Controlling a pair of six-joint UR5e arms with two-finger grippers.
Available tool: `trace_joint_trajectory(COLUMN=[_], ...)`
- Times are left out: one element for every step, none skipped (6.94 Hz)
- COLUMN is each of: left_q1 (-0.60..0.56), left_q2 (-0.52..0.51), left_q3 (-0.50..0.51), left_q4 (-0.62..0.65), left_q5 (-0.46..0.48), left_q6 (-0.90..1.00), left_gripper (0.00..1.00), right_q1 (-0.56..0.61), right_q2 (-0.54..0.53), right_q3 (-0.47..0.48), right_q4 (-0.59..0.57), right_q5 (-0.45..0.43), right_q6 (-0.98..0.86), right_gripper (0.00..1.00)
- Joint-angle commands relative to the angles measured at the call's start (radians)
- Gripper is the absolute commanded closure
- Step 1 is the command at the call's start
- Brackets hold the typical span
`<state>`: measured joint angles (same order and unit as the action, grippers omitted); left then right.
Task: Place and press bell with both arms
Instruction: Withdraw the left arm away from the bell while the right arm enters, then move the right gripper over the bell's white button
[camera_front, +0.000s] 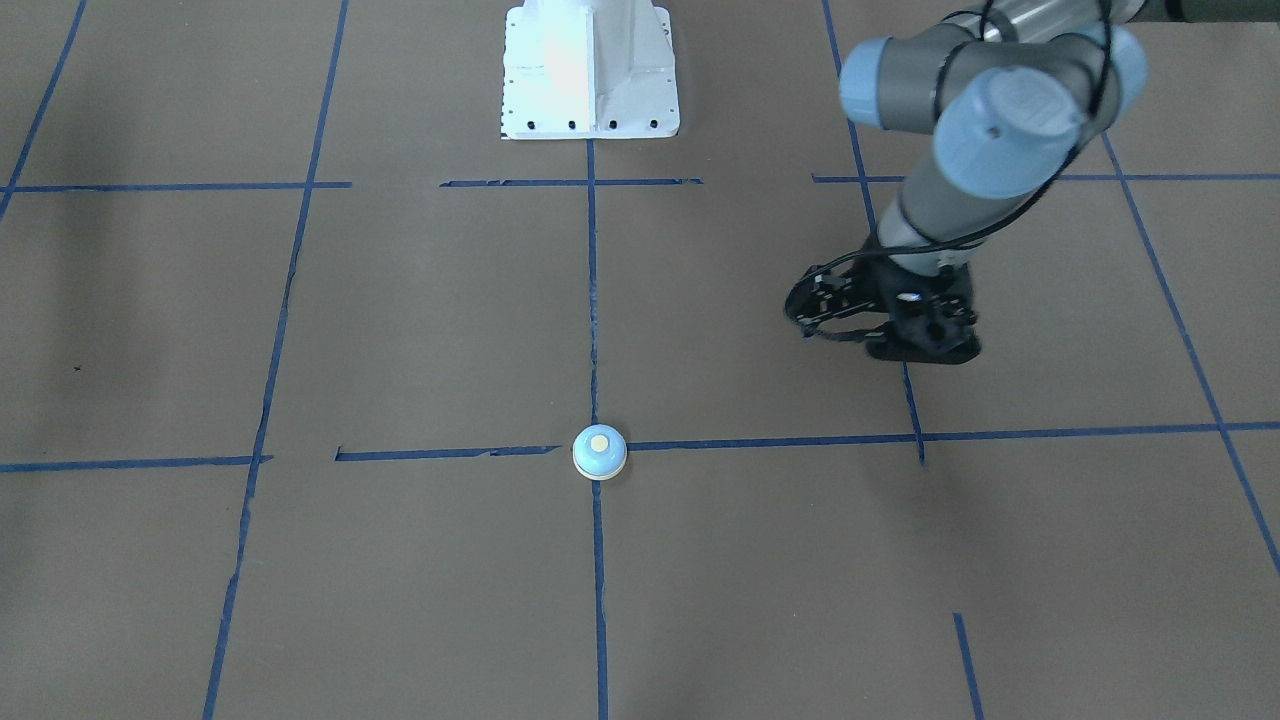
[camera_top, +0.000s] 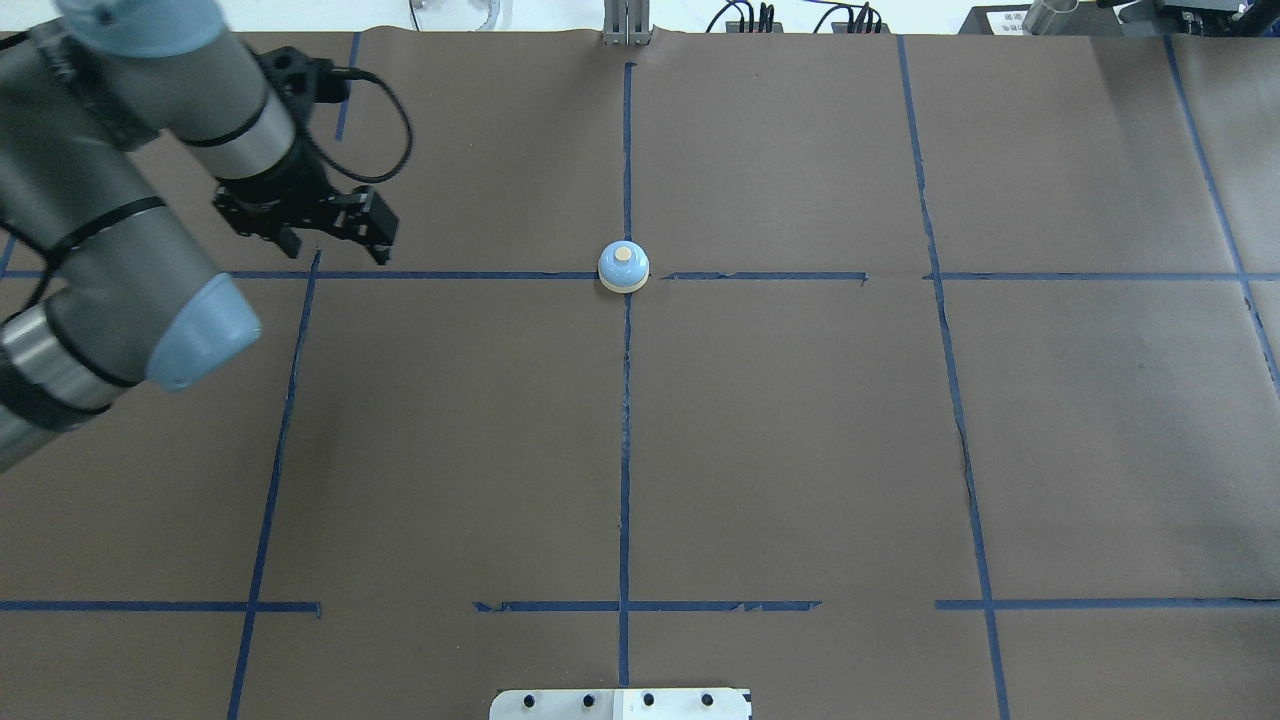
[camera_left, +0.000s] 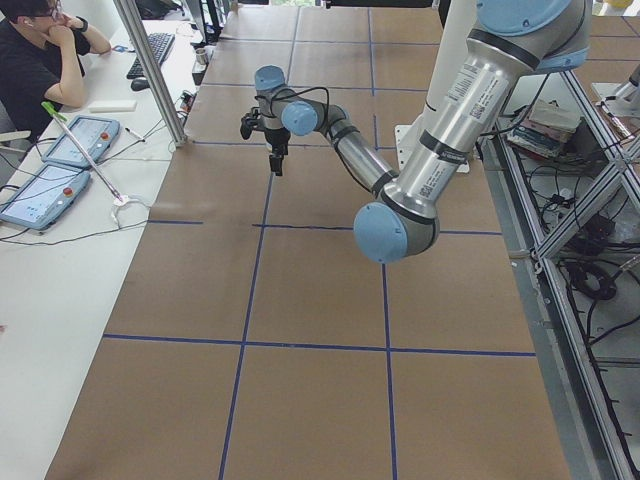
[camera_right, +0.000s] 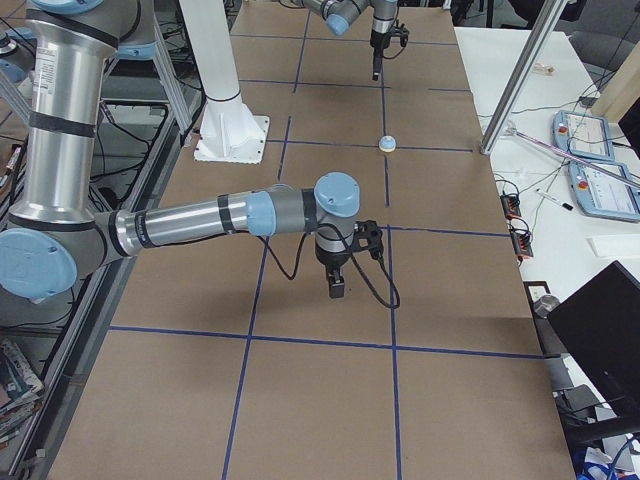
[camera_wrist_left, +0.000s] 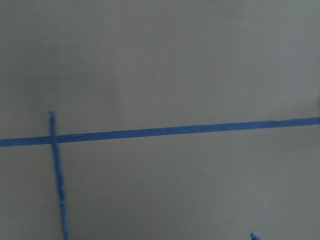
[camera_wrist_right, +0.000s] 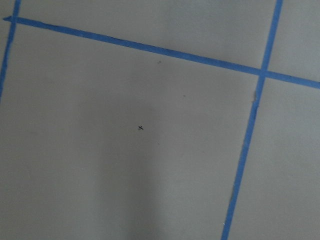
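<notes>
The light-blue bell (camera_front: 600, 452) stands upright on the brown table where two blue tape lines cross; it also shows in the overhead view (camera_top: 624, 267) and small in the exterior right view (camera_right: 388, 144). My left gripper (camera_top: 337, 245) points down over the table, well to the bell's left and apart from it, its fingers apart and empty; it also shows in the front-facing view (camera_front: 880, 335). My right gripper (camera_right: 337, 285) shows only in the exterior right view, pointing down far from the bell; I cannot tell whether it is open or shut.
The white bolted pedestal (camera_front: 590, 70) stands at the robot's side of the table. Blue tape lines (camera_top: 625, 450) grid the brown paper. An operator (camera_left: 40, 60) sits at a side desk with tablets (camera_left: 45, 185) beyond the table's far edge.
</notes>
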<state>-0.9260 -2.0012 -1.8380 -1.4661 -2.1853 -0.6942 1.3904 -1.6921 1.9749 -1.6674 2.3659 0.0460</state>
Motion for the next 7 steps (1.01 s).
trace_joint_trajectory(left_q1=[-0.162, -0.266, -0.4, -0.509, -0.618, -0.701, -0.715], left_q2=[0.331, 0.431, 0.5, 0.534, 0.57, 0.596, 0.619], left_q3=[-0.195, -0.19, -0.16, -0.114, -0.033, 0.046, 0.034], left_q4=[0.0, 0.0, -0.002, 0.004, 0.001, -0.006, 0.001], left_q5=[-0.013, -0.031, -0.031, -0.034, -0.089, -0.173, -0.18], left_q6=[0.303, 0.459, 0.613, 0.765, 0.868, 0.954, 0.943], left_gripper=[0.0, 0.0, 0.0, 0.0, 0.0, 0.0, 0.0], right_q1=[-0.164, -0.221, -0.29, -0.35, -0.413, -0.457, -0.484], right_q2=[0.166, 0.249, 0.322, 0.413, 0.489, 0.552, 0.602], right_q3=[-0.005, -0.019, -0.028, -0.053, -0.074, -0.096, -0.117], right_q4=[0.002, -0.003, -0.005, 0.0, -0.006, -0.009, -0.008], right_q5=[0.0, -0.014, -0.02, -0.039, -0.091, -0.141, -0.145], right_q6=[0.139, 0.153, 0.302, 0.448, 0.527, 0.569, 0.622], right_gripper=[0.0, 0.01, 0.01, 0.01, 0.01, 0.01, 0.01])
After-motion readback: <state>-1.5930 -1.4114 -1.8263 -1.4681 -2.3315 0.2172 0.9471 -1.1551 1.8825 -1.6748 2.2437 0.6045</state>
